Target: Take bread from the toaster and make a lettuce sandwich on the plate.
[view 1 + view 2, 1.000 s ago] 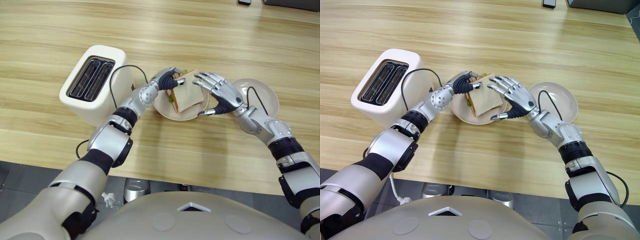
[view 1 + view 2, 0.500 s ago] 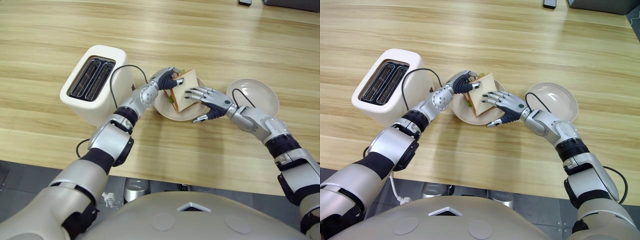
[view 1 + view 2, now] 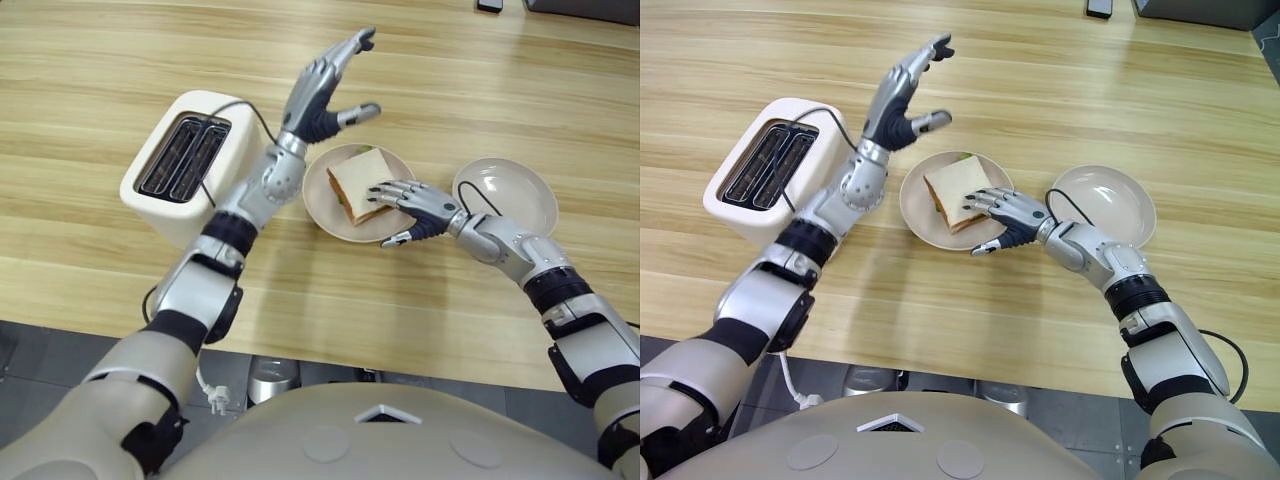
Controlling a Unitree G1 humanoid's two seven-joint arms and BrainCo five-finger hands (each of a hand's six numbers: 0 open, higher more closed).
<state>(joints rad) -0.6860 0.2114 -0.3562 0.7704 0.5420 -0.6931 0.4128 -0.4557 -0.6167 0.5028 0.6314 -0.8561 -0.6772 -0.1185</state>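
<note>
A sandwich [image 3: 352, 183] of two bread slices with green lettuce showing at its edge lies flat on a beige plate [image 3: 318, 198] in the middle of the wooden table. My right hand [image 3: 415, 203] rests at the sandwich's right edge, fingers spread and touching the top slice, holding nothing. My left hand [image 3: 320, 92] is raised above the table behind the plate, open with fingers stretched out and well apart from the sandwich. The white toaster [image 3: 180, 160] stands left of the plate, both slots empty.
A second beige plate [image 3: 508, 192], empty, sits just right of the sandwich plate, with my right forearm over its near edge. The toaster's white cord [image 3: 175, 345] hangs over the table's front edge. Small dark objects [image 3: 490, 5] lie at the far edge.
My left hand let go of the sandwich and rose up and back, opening. The sandwich now lies flat on the plate. My right hand stayed on its right edge.
</note>
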